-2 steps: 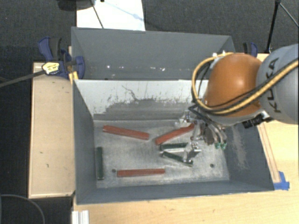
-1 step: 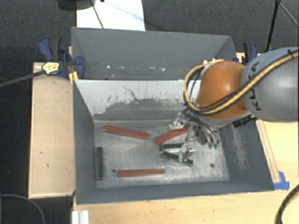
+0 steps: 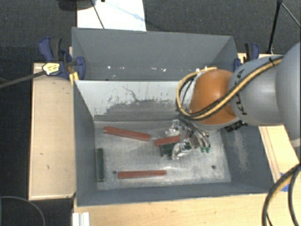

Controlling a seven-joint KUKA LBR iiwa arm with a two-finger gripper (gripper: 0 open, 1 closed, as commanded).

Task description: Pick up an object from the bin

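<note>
Entry: pick from bin, single arm.

The claw (image 3: 181, 147) is low over the floor of the bin (image 3: 141, 55), just off the floor's centre toward 3 o'clock, with the arm's orange cover (image 3: 209, 95) above it. I cannot tell whether the claw is released or clenched, because the wrist hardware hides that part.

Nearest things are a small dark green block (image 3: 164, 150) just beside the claw on its 9 o'clock side, and a short red-brown piece (image 3: 165, 141) just above that block, toward 10 o'clock from the claw. The two lie close together, possibly touching. I judge one of them to be the pick, and I cannot say which.

Elsewhere on the floor, well apart from the claw:
- long red-brown stick (image 3: 126, 133), toward 10 o'clock, slightly slanted
- second red-brown stick (image 3: 141, 174), toward 7 o'clock, lying level
- dark green bar (image 3: 99, 164), at 9 o'clock beside the left wall, lying lengthwise along it

How I would do this step well:
- Commit to one piece only; pinching both at once risks one slipping out on the lift.
- Centre over the chosen piece and grip it across its narrow side.
- Close fully before rising.
- Rise straight up, clear of the walls.
- Confirm the piece has left the floor before I count the grasp as good.
</note>
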